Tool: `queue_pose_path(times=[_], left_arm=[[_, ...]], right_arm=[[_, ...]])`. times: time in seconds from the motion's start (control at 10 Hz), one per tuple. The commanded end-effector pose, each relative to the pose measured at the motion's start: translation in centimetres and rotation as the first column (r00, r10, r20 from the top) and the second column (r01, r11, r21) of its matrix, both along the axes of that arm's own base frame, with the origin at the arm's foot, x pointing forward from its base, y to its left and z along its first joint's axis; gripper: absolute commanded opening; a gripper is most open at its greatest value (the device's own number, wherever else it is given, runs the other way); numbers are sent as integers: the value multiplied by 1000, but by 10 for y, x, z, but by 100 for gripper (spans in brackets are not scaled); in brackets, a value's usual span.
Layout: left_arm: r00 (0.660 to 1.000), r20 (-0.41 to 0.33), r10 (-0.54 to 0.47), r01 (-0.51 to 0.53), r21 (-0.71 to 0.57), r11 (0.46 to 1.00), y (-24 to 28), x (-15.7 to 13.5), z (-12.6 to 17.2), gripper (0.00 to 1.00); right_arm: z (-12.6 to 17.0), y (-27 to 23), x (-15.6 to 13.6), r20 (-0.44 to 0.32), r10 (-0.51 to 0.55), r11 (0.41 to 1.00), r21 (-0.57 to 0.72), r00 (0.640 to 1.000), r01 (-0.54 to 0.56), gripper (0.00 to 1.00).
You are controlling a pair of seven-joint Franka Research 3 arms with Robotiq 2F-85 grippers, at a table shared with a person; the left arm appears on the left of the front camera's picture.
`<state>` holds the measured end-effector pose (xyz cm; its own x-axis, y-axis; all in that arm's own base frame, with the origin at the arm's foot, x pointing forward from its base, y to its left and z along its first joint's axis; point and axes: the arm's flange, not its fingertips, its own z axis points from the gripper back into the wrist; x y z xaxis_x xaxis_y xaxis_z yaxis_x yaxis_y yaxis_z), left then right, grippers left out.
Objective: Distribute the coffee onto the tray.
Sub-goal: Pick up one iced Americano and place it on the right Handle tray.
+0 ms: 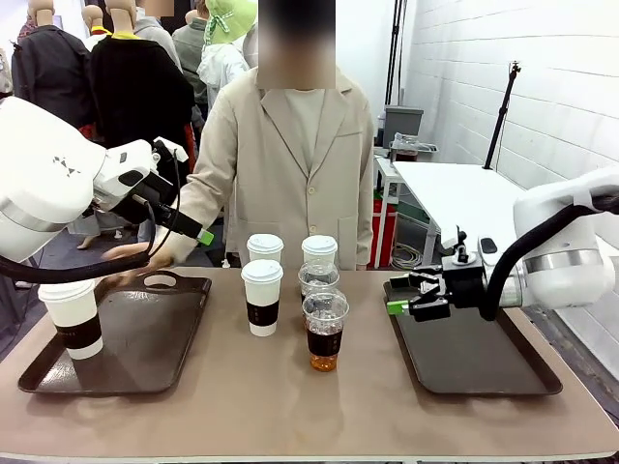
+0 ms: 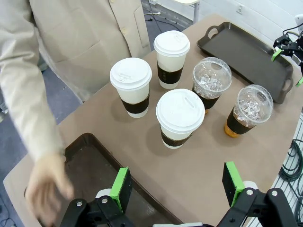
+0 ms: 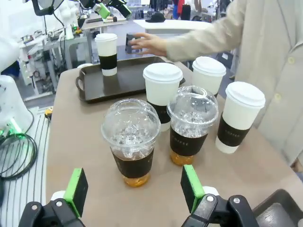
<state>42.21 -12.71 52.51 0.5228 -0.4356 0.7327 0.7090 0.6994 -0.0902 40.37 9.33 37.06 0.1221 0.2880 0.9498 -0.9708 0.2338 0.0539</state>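
Three tall white paper cups with brown sleeves (image 1: 262,297) (image 2: 180,118) (image 3: 162,92) and two clear dome-lidded cups of amber drink (image 1: 325,332) (image 2: 248,111) (image 3: 131,142) stand together at the table's middle. A fourth paper cup (image 1: 73,319) (image 3: 107,53) sits on the left tray (image 1: 135,338) at its front left. My left gripper (image 1: 198,232) (image 2: 177,187) hangs open above the table between that tray and the cups. My right gripper (image 1: 398,302) (image 3: 135,189) is open over the left edge of the bare right tray (image 1: 474,348), pointing at the clear cups.
The person stands at the far side, one hand (image 1: 145,256) (image 2: 45,189) (image 3: 147,44) reaching over the left tray's far edge near its handle. The brown tabletop (image 1: 290,406) in front of the cups is free. A white side table (image 1: 455,193) stands behind on the right.
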Motion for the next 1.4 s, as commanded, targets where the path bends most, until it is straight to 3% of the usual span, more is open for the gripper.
queue_pose_path(times=[0.0, 0.1, 0.7, 1.3], left_arm=[[1000, -9, -2, 2, -19, 1000, 1, 1, -1, 100], [1000, -9, -2, 2, -19, 1000, 1, 1, -1, 100], [1000, -9, -2, 2, -19, 1000, 1, 1, -1, 100], [1000, -9, -2, 2, -19, 1000, 1, 1, -1, 100]], right_arm=[[-17, 1, -3, 27, -10, 999, 32, 1000, 10, 100], [0, 0, 0, 0, 0, 1000, 0, 1000, 0, 100], [-3, 0, 0, 17, -5, 1000, -3, 1000, 5, 100], [-68, 20, 25, 44, 91, 993, 77, 995, -94, 100]])
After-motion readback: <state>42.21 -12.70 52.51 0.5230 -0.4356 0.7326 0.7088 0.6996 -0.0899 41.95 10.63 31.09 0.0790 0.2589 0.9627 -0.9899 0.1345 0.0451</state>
